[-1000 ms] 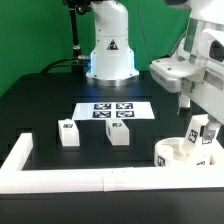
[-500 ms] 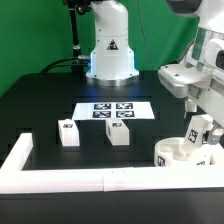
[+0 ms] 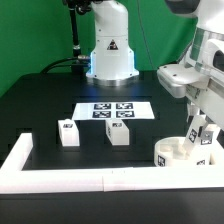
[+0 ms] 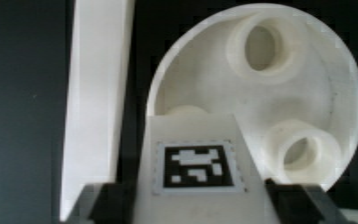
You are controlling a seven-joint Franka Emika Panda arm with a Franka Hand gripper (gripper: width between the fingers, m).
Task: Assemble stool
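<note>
Clock: read on the exterior view, with 12 o'clock at the arm's base (image 3: 110,55) and 6 o'clock at the near edge.
Jaws: pointing down at a slant at about 4 o'clock, closed snugly on the held leg block (image 3: 205,137), one finger on each side.
Held leg block: leaning at a slant, its top marker tag facing the wrist camera (image 4: 197,166). It is over the seat's 3 o'clock side. I cannot tell whether its foot sits in a hole.
Seat (image 3: 178,153): the thick round disc lies flat on the black surface (image 3: 40,100) at 4 o'clock. The wrist view shows two round holes open in its top face (image 4: 229,95).
First loose leg block (image 3: 68,132): lying on its side at 8 o'clock, alone.
Second loose leg block (image 3: 119,133): lying on its side near 6 o'clock, apart from the first and well apart from the seat.
Marker board (image 3: 110,112): flat at the centre, just on the 12 o'clock side of the two loose blocks.
Border wall (image 3: 60,178): runs along the 6 o'clock edge and turns a corner at 8 o'clock. The seat lies just beside it.
</note>
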